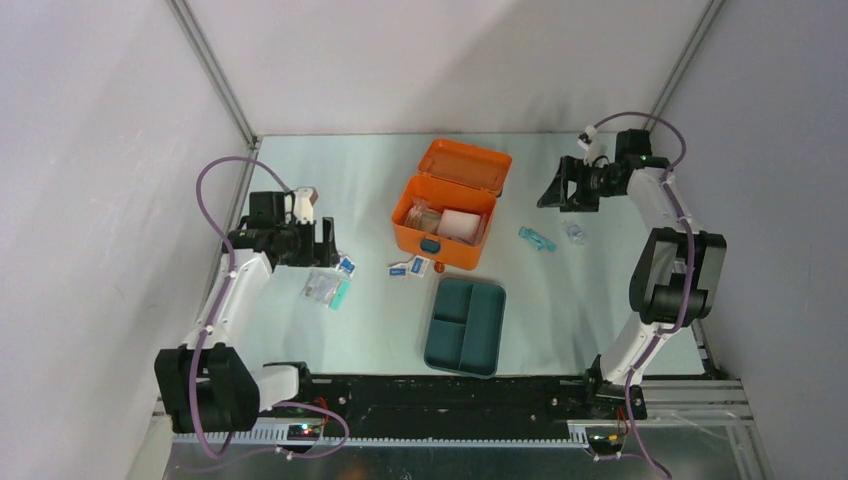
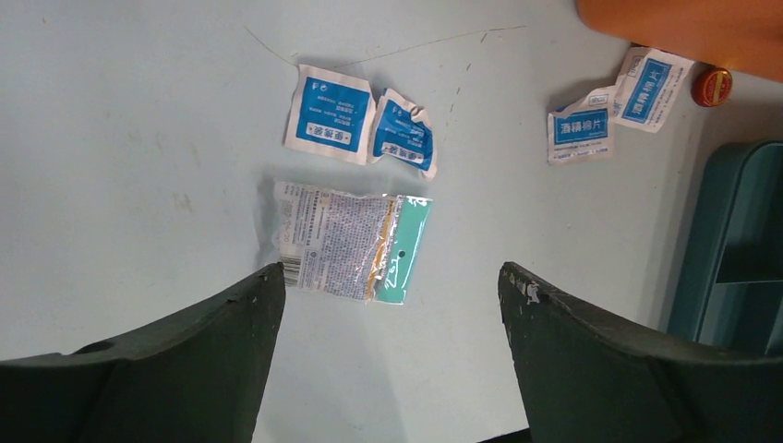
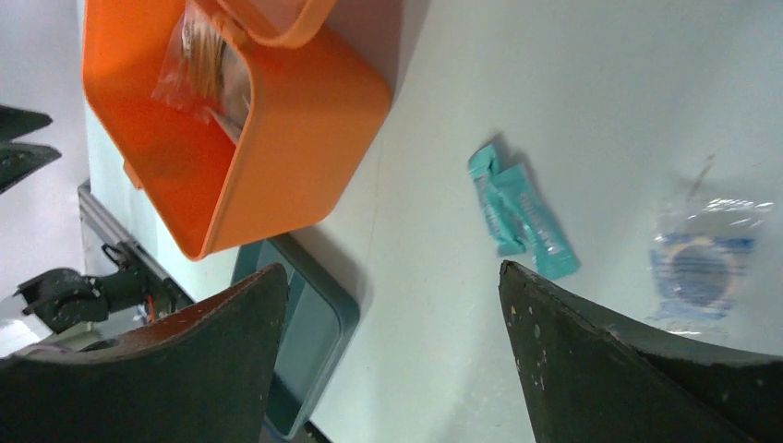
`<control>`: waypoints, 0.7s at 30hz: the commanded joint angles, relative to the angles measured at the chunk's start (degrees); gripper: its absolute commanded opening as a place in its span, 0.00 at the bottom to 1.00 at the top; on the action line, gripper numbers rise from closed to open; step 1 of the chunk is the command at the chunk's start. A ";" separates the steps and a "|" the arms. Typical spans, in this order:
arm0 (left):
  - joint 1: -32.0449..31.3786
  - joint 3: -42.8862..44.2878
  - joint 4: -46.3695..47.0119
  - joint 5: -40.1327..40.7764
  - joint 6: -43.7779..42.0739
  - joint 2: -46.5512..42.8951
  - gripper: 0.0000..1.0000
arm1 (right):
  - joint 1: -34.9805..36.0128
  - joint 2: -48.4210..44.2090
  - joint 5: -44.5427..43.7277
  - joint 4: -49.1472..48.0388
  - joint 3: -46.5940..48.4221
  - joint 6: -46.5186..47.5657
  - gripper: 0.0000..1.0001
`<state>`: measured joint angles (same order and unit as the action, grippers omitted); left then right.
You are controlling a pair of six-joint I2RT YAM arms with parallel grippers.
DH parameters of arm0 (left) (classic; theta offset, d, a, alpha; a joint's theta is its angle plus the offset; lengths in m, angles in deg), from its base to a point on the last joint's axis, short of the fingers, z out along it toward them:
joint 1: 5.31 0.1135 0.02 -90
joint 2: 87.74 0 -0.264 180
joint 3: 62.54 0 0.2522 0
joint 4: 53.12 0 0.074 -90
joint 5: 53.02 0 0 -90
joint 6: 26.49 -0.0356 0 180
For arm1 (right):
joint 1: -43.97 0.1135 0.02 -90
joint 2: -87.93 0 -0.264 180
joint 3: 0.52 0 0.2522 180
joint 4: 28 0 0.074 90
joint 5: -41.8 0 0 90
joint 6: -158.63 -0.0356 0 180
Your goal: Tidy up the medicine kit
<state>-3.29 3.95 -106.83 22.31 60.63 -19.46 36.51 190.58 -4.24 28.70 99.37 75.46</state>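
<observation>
On the pale table (image 1: 300, 340), the orange medicine kit (image 1: 445, 218) sits lid-up between the arms. It lies well right of the left gripper (image 1: 325, 243), spread empty over a foil packet (image 2: 351, 240). The right gripper (image 1: 556, 187), gaping and empty, hangs to the kit's right.

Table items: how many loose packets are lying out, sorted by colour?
Blue-and-white packets: 4
Clear packet with green edge: 1
Teal packets: 2
Clear packet with blue print: 1
Total: 8
</observation>
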 commanded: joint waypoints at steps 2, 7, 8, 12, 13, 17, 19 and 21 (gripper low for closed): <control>0.19 0.91 1.02 1.99 -0.96 -1.15 0.90 | 1.05 -2.11 0.40 -4.33 -1.06 -4.46 0.87; 0.26 1.26 1.03 4.34 -2.17 1.53 0.90 | 0.98 -1.50 1.10 -4.74 -3.22 -6.12 0.85; 0.33 1.59 1.01 5.59 -2.15 3.08 0.90 | 1.19 -1.71 1.54 -5.07 -3.54 -6.32 0.85; 0.39 1.84 0.94 8.94 -2.29 7.38 0.89 | 2.07 -3.13 1.80 -5.44 -5.01 -6.01 0.84; 0.54 1.96 0.98 9.82 -2.35 8.01 0.89 | 2.22 -3.53 1.81 -5.47 -5.25 -5.89 0.84; 1.47 2.61 0.95 10.83 -2.27 11.78 0.88 | 2.77 -4.23 2.45 -5.93 -5.83 -5.89 0.84; 1.63 2.98 0.88 11.19 -2.38 13.19 0.88 | 3.07 -4.13 3.04 -6.15 -5.87 -6.19 0.84; 1.67 3.40 0.80 11.77 -2.53 14.69 0.87 | 3.31 -3.96 3.58 -6.41 -5.88 -6.47 0.84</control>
<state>-2.09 4.19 -106.91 31.82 59.41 -6.55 39.31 189.25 -3.01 24.19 93.66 69.98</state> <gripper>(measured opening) 0.879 0.839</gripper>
